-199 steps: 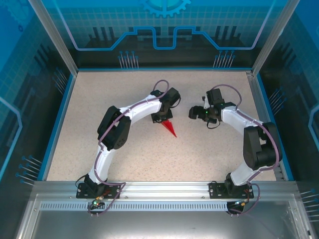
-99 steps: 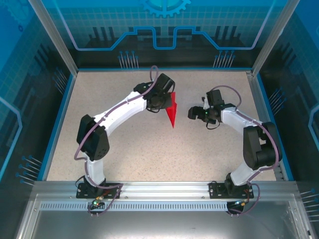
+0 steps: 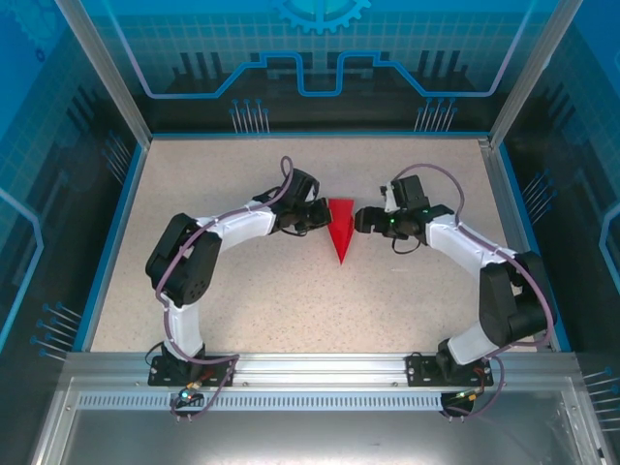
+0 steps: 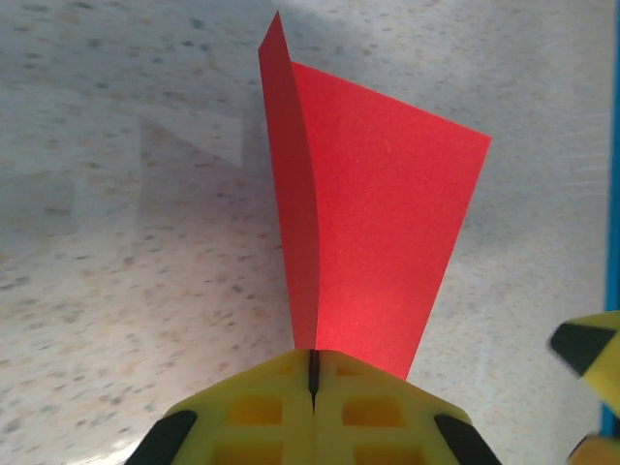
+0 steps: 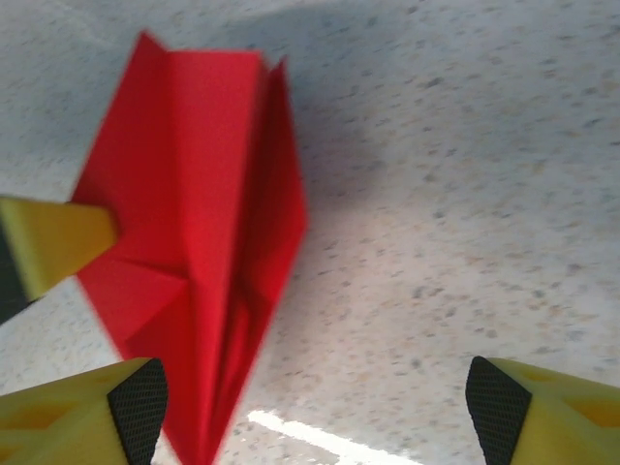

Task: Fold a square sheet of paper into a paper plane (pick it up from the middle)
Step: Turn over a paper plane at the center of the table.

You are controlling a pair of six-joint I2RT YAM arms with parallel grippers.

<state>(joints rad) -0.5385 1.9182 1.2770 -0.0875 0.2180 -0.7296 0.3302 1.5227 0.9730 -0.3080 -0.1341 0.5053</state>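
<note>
left claw (image 4: 312, 368) clamps paper plane (image 3: 341, 232) | carried closer to right claw (image 5: 310, 397) | spread wide

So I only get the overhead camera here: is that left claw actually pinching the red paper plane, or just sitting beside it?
Observer: Pinching it. The left wrist camera shows the left gripper with its yellow jaws shut flat on the paper plane.
Operator: And the right one?
Observer: The right gripper is open: its fingers stand wide apart, with the plane off toward one of them.
Operator: Is it neatly folded?
Observer: The right wrist camera shows layered creases running along its length, though that picture is slightly blurred.
</note>
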